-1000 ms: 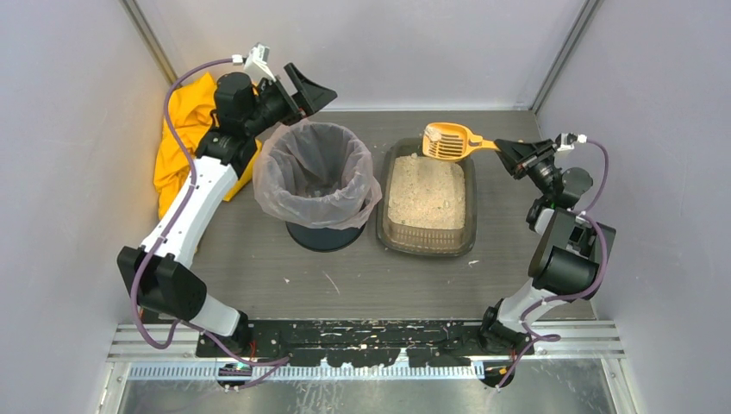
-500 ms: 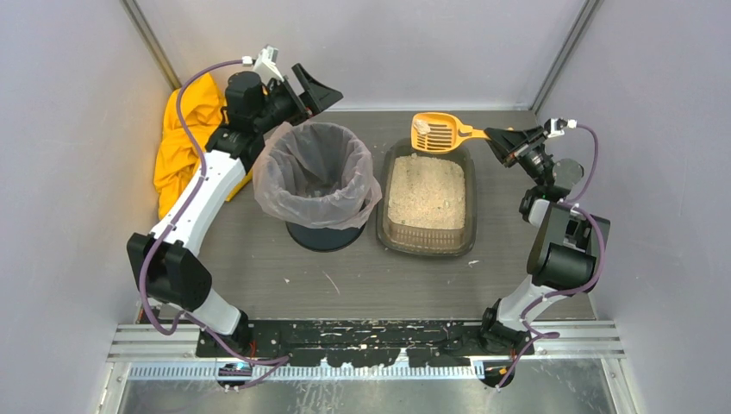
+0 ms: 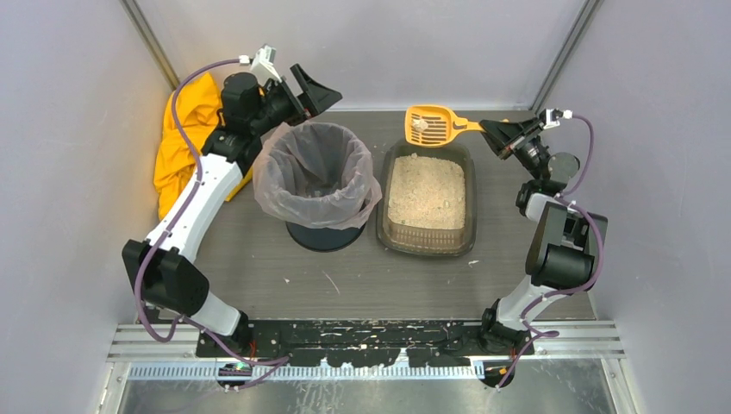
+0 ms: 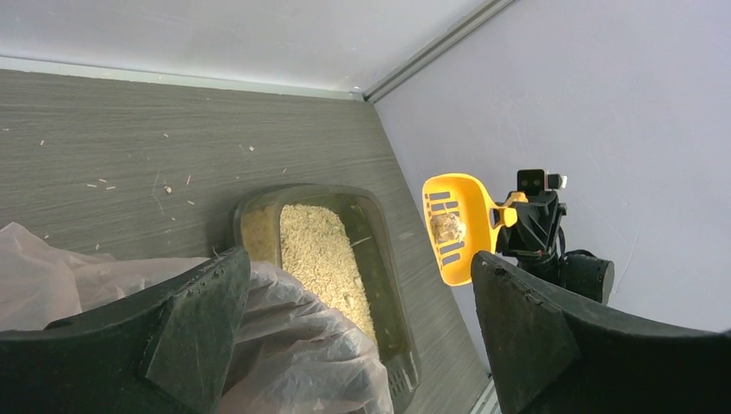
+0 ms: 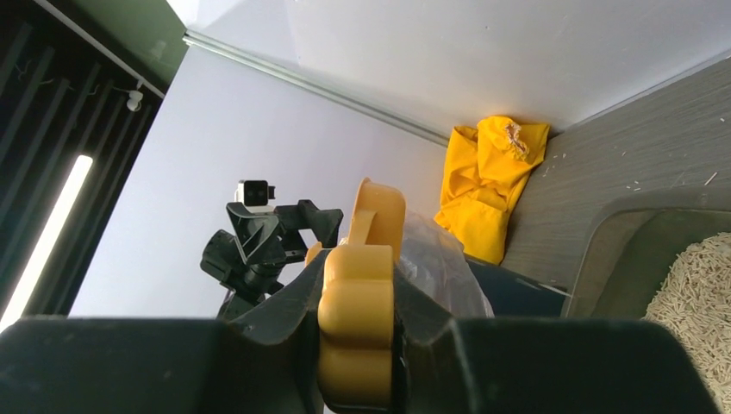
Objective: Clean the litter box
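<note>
Since a second ago the orange scoop (image 3: 430,127) has shifted left and farther back, and it is now raised at the far end of the litter box (image 3: 426,245). That box sits right of centre on the worktop (image 3: 345,276), filled with beige litter. Gripping the scoop's handle is the right hand (image 3: 489,128). Just left stands a bag-lined round bin (image 3: 284,195). At its far-left rim the left hand (image 3: 310,90) hovers wide open, near a yellow cloth (image 3: 184,129).

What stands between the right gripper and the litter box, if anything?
Nothing visible does. The right gripper, shut on the orange scoop, holds it raised near the far end of the litter box. The lined bin stands left of the box, off that path.
</note>
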